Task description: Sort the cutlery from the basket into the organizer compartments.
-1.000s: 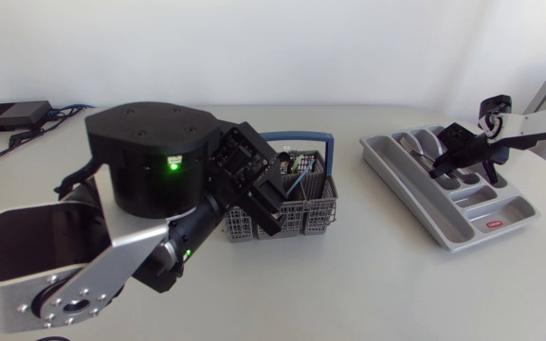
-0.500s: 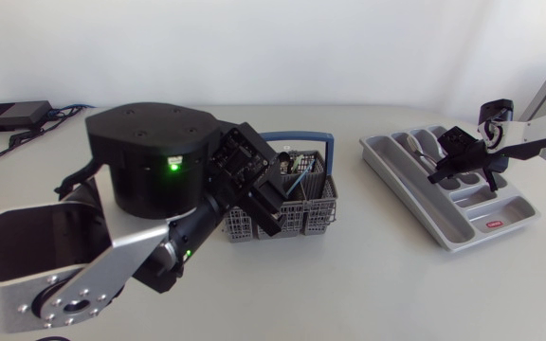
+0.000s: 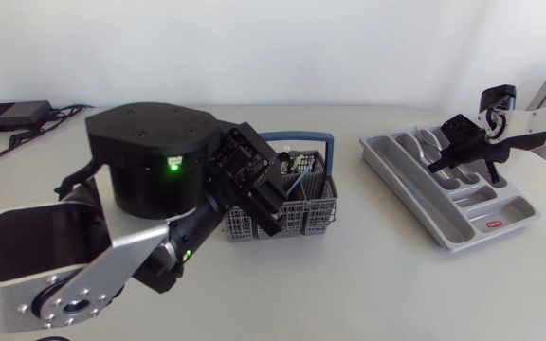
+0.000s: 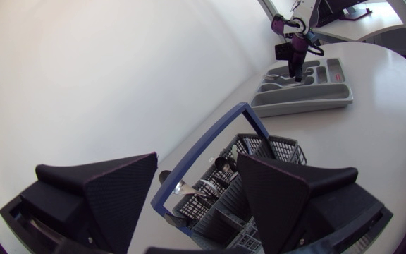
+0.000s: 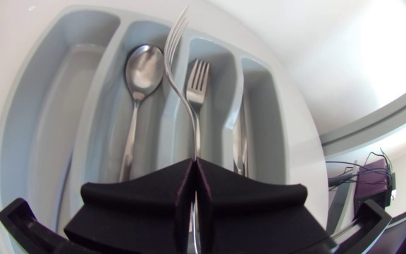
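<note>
While clamped on a fork, hovers over the organizer.

Grips a fork (image 5: 182,67) between the closed fingers of the right gripper (image 5: 193,166), tines ahead, above the organizer (image 3: 415,201) near the right edge of the worktop (image 3: 349,284), about over the divider between a spoon (image 5: 141,74) and a second fork (image 5: 199,77) lying in neighbouring compartments. Stands slightly higher and nearer the organizer's far end than a second ago, so probably lining up rather than releasing; leaves the fork unsorted as yet. Keeps the left gripper (image 4: 197,173) unmoved, fingers wide apart, short of and above the basket (image 3: 306,216) mid-worktop, more cutlery inside.
</note>
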`<state>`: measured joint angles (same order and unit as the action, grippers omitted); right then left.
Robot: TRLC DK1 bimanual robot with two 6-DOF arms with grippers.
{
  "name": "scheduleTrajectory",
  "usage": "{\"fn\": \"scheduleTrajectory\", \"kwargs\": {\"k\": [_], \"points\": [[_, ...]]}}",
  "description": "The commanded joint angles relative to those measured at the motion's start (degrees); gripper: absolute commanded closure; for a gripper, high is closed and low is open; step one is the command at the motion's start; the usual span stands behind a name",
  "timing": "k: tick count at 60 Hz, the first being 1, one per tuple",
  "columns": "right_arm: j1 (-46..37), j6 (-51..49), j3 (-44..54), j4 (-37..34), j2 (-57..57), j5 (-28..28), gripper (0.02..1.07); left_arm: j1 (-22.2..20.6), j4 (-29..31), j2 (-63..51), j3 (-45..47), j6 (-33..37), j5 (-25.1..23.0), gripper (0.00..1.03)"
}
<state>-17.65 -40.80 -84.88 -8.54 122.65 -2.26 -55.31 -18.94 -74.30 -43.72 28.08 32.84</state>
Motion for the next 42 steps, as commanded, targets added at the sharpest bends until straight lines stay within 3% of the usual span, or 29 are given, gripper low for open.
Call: {"fn": "scheduleTrajectory", "kwargs": {"k": [1, 23, 37, 42], "points": [[0.25, 1.86, -0.02, 0.98, -0.13, 2.7, 1.01, -0.41, -0.31, 0.65, 1.8, -1.27, 0.03, 0.26], [1.13, 3.35, -4.77, 0.71, 5.32, 11.58, 1.01, -0.41, -0.31, 0.65, 1.89, -1.27, 0.03, 0.26], [2.97, 3.53, -7.05, -0.52, 8.31, 14.39, 1.01, -0.41, -0.13, 0.74, 1.8, -1.27, 0.03, 0.26], [3.41, 3.53, -7.4, -0.61, 8.57, 14.65, 0.85, -0.41, -0.13, 0.83, 1.8, -1.18, 0.03, 0.26]]}}
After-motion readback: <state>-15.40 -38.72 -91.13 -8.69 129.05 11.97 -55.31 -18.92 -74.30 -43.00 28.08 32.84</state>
